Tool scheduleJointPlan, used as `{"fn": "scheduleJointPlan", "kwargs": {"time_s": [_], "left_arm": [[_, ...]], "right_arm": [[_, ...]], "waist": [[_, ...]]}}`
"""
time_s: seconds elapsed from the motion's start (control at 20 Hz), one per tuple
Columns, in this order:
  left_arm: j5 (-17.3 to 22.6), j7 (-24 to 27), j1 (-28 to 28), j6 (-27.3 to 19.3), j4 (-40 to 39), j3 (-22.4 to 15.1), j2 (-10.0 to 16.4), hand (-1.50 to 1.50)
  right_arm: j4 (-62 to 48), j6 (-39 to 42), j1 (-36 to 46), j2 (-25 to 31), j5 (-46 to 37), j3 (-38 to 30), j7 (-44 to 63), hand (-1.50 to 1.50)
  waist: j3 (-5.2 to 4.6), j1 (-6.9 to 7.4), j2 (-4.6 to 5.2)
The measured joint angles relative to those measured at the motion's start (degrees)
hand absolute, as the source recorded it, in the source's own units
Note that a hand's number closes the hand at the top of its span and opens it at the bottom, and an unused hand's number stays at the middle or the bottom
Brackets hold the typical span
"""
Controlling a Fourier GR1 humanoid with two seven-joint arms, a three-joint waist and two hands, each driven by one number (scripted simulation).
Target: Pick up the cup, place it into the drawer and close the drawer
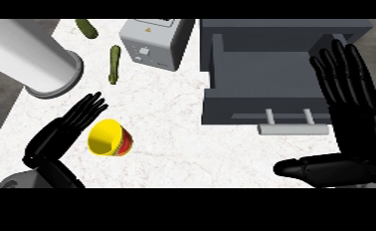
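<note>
Pick-up is the step in hand: the left hand (62, 134), fingers straight and empty, lies just left of the upright cup (110, 138) at near left and must next curl round it (right hand (351, 118) open beside the open drawer (257, 109)).

1 cup (110, 138), 2 cucumbers (115, 63), 1 drawer (235, 111).

The right hand (349, 105) covers most of the drawer's (257, 75) right wall. The grey cylinder (33, 58) runs out of view at the left — the white appliance (150, 41) is cut off at the top.
</note>
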State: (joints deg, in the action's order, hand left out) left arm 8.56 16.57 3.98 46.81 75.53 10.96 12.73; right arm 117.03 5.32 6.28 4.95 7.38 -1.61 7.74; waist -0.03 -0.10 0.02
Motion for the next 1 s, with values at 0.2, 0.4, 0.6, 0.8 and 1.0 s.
{"fn": "scheduleJointPlan", "kwargs": {"time_s": [0.2, 0.4, 0.6, 0.8, 1.0], "left_arm": [[-5.3, 6.3, 2.6, -2.0, -8.4, -0.3, 1.6, -1.50], [-8.9, 11.2, 4.2, -4.8, -14.5, -1.8, 2.0, -1.50], [-10.7, 15.3, 6.5, -7.3, -20.7, -2.7, 2.6, -1.50], [-11.5, 18.1, 8.7, -9.3, -25.5, -3.4, 3.4, -1.50], [-13.1, 21.8, 11.4, -11.7, -31.8, -4.5, 3.7, -1.50]], "right_arm": [[1.6, -0.4, -0.7, -0.6, -0.3, 0.9, 0.9, -1.50], [1.4, 0.3, -0.7, -0.2, 0.3, 0.2, 0.3, -1.50], [1.0, 0.3, -1.1, -0.6, -0.2, 0.6, -0.2, -1.50], [0.6, 0.2, -0.4, -0.8, -0.3, 0.9, 0.3, -1.50], [1.4, 0.2, -0.3, -0.7, -0.6, 1.1, 1.0, -1.50]], "waist": [[-0.01, -0.18, 0.03], [-0.01, -0.22, 0.05], [-0.02, -0.29, 0.07], [-0.02, -0.29, 0.09], [-0.03, -0.48, 0.14]]}}
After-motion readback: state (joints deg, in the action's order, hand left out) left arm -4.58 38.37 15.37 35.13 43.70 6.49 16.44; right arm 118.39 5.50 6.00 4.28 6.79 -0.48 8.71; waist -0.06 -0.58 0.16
